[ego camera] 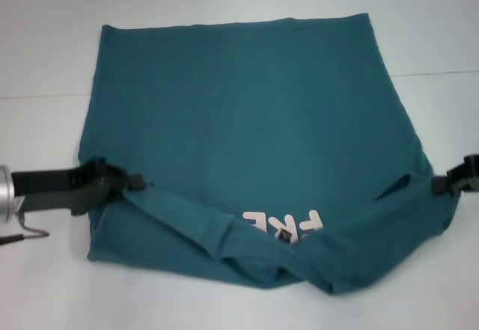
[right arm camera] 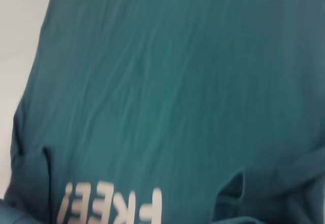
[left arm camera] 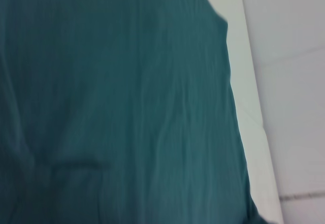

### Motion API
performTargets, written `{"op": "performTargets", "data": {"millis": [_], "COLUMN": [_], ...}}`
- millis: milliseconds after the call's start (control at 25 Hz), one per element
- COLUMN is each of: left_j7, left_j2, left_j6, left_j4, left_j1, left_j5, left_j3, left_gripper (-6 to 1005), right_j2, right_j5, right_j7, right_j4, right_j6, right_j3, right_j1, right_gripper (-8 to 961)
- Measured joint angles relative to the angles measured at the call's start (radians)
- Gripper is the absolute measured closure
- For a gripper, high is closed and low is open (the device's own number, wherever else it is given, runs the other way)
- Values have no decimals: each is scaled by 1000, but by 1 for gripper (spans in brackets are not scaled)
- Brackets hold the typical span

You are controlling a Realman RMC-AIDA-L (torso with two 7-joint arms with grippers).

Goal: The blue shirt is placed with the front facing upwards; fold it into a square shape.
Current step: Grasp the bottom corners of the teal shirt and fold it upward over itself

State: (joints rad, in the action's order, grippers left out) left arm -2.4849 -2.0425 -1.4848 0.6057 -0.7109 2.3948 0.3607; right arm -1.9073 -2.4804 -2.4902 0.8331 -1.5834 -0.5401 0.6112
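The blue shirt [ego camera: 247, 120] lies spread on the white table [ego camera: 45, 46], its far hem straight and flat. Its near part is lifted and rolled over toward the far side, so the pale pink print [ego camera: 288, 225] shows partly, upside down. My left gripper [ego camera: 137, 182] pinches the shirt's left side where the raised fold begins. At the shirt's right edge my right gripper [ego camera: 438, 185] holds the other end of that fold. The left wrist view shows teal cloth [left arm camera: 111, 107] with the white tabletop along its right side. In the right wrist view there is cloth [right arm camera: 177, 82] with the print [right arm camera: 109, 206].
White tabletop [left arm camera: 294, 107] surrounds the shirt on all sides, with a faint seam line [ego camera: 434, 73] running across it at the back. A thin cable loop [ego camera: 26, 233] hangs by the left arm near the table's left edge.
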Motion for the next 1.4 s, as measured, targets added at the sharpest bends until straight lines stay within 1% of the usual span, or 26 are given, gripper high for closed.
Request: {"op": "performTargets", "data": {"millis": [160, 320, 480, 600, 680, 720, 800, 920, 960, 1040, 1160, 1240, 1320, 1400], "left_j7": [-12, -15, -16, -17, -17, -17, -15, -9, -9, -8, -8, -8, -8, -8], "left_j2": [-1, 10, 12, 2, -13, -13, -20, -24, -24, -25, -28, -33, -43, -47], "left_j6": [88, 163, 225, 306, 392, 392, 456, 518, 518, 586, 651, 693, 750, 781], "left_j4": [-12, -45, -52, -54, -54, -54, -55, -55, -55, -57, -72, -84, -92, -92], "left_j1": [-36, -84, -132, -162, -180, -180, -191, -203, -203, -212, -222, -228, -234, -239], "left_j5": [-9, -10, -10, -10, -10, -10, -10, -10, -10, -10, -10, -8, -3, -2], "left_j3": [5, 6, 24, 72, 125, 125, 161, 196, 196, 251, 296, 325, 363, 386], "left_gripper": [963, 963, 962, 962, 962, 962, 962, 962, 962, 962, 961, 961, 961, 961], "right_j2": [1, 1, -10, -19, -19, -19, -19, -26, -29, -32, -33, -33, -34, -39], "right_j5": [48, 99, 122, 142, 139, 139, 132, 131, 130, 130, 125, 94, 60, 25], "right_j7": [-23, -43, -55, -56, -46, -46, -38, -26, -26, -25, -25, -26, -28, -28], "right_j4": [-22, -29, -32, -58, -96, -96, -105, -107, -109, -126, -187, -231, -262, -287], "right_j6": [63, 127, 209, 271, 337, 337, 393, 516, 537, 600, 684, 739, 778, 820], "right_j3": [1, 2, 2, -7, -27, -27, -53, -119, -135, -181, -240, -260, -265, -267], "right_j1": [19, 37, 54, 69, 94, 94, 105, 114, 116, 126, 151, 178, 202, 230], "right_gripper": [936, 936, 937, 936, 936, 936, 936, 937, 937, 937, 937, 937, 937, 937]}}
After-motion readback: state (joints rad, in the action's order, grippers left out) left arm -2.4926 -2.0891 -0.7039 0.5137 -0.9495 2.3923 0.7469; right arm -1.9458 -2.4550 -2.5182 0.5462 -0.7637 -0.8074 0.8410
